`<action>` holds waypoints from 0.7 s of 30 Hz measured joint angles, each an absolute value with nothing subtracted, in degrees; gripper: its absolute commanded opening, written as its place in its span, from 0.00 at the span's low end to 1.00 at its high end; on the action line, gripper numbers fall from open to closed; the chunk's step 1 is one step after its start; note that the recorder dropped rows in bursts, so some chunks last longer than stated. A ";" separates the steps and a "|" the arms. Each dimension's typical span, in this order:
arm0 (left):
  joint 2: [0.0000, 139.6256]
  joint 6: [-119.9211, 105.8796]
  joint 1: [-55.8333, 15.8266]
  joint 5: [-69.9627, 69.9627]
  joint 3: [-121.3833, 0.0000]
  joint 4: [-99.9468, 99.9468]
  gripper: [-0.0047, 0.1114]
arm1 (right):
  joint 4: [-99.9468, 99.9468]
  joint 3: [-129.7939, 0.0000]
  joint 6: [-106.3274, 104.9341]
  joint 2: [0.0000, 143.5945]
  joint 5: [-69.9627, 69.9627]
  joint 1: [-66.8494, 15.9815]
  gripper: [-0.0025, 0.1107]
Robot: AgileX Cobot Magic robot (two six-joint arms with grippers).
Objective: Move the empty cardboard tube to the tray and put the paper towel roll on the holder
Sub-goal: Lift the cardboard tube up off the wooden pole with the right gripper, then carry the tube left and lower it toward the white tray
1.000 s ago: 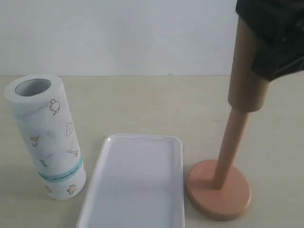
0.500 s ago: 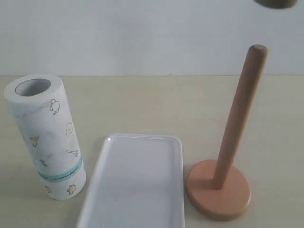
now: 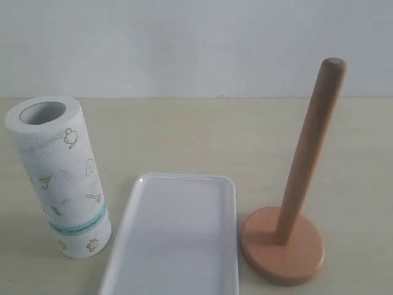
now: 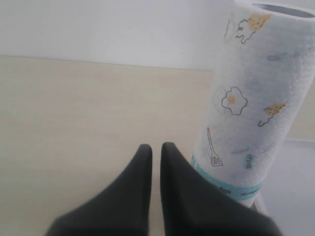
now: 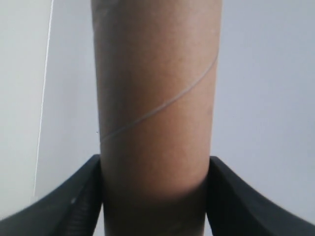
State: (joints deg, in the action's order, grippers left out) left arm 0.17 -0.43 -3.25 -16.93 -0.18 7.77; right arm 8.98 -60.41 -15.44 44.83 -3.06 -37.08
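The brown cardboard tube (image 5: 156, 108) fills the right wrist view, clamped between the two black fingers of my right gripper (image 5: 155, 169); both are out of the exterior view. The wooden holder (image 3: 295, 203) stands bare at the right, its pole upright on the round base. The white tray (image 3: 178, 233) lies empty at the front centre. The paper towel roll (image 3: 58, 175) stands on end at the left, teal band low. My left gripper (image 4: 155, 150) is shut with nothing in it, low over the table just beside the paper towel roll (image 4: 251, 98).
A pale wooden tabletop (image 3: 196, 129) runs back to a plain white wall. The tray's corner (image 4: 295, 187) shows behind the roll in the left wrist view.
The tube and right gripper rose up off the holder's pole and left the exterior view through the top. The pole now stands uncovered. Roll and tray have not moved.
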 measured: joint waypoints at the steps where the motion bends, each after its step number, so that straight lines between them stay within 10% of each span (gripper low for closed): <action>1: 0.17 -0.43 -3.25 -16.93 -0.18 7.77 0.09 | 8.98 -60.41 -14.46 44.83 -3.48 -37.08 0.02; 21: 0.17 -0.43 -3.25 -16.93 -0.18 7.77 0.09 | 12.44 -60.41 -11.72 55.02 -4.77 -51.38 0.02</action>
State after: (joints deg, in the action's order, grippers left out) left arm 0.17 -0.43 -3.25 -16.93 -0.18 7.77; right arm 12.44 -60.41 -11.72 55.02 -4.77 -51.38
